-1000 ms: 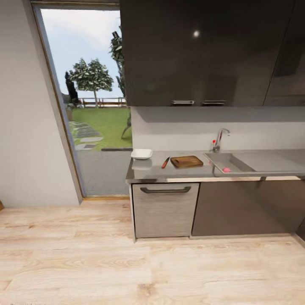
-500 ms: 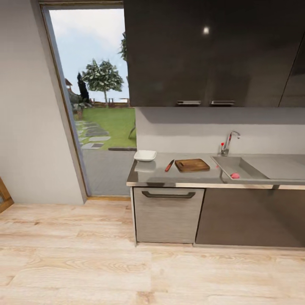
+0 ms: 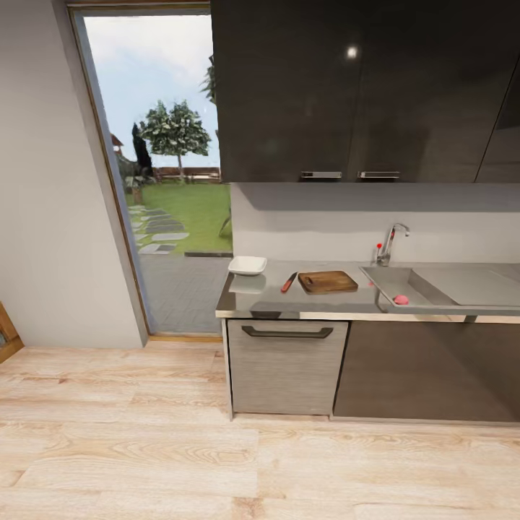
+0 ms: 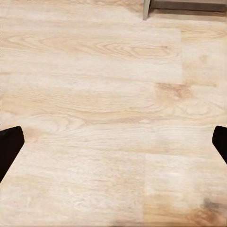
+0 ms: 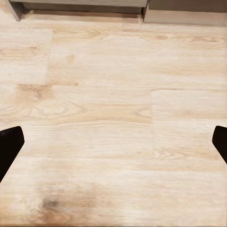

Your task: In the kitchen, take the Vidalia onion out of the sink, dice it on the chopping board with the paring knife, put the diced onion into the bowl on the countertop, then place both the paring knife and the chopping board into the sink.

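Left gripper [image 4: 113,142]: fingertips spread wide, nothing between them, light wood floor [image 4: 104,94] beneath. Right gripper [image 5: 113,142]: same, released and empty, over the same planks, with the cabinet base at the far edge.

Head view: the floor runs up to dark grey cabinets [image 3: 419,368] and a pale drawer front [image 3: 285,365] under the glossy grey countertop [image 3: 267,300]. Dark wall cabinets [image 3: 347,87] sit above a grey backsplash. A glass door [image 3: 166,166] at 10 o'clock looks onto a lawn and trees.

On the countertop:
- white bowl [image 3: 247,265] at the far left
- knife [image 3: 289,282] at the bowl's 4 o'clock, long axis 1–7 o'clock, red handle nearer the camera
- board [image 3: 328,282] just beside the knife at 3 o'clock, long axis 3–9 o'clock, handle hole at the 9 o'clock end
- sink [image 3: 412,285] at the board's 3 o'clock, tap [image 3: 390,243] behind it, pinkish onion [image 3: 401,299] lying in the basin

Versus 0.5 s ago: framing almost identical, things unmoved.
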